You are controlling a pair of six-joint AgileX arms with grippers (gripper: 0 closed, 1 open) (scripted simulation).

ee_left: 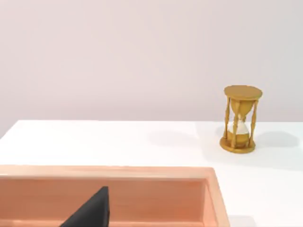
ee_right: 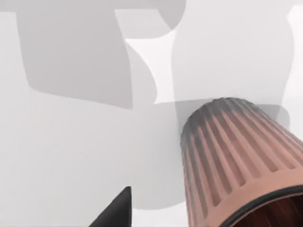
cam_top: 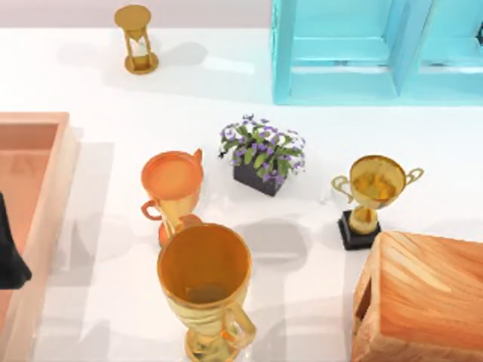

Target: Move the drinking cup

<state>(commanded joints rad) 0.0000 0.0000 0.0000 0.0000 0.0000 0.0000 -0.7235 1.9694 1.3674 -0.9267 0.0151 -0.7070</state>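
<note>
Right wrist view: right end effector beside the ribbed cup, grip impossible to tell; a clumsy nudge could topple it. Left end effector idles over the tray, grip equally unclear.

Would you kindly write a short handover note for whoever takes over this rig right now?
Left gripper: parked over the orange tray at the table's left edge.
Right gripper: close beside the ribbed brown cup, above the white table; I cannot tell whether it grips the cup.
Done: right gripper is at the cup.
Left: secure the cup if not held, then move it.
</note>
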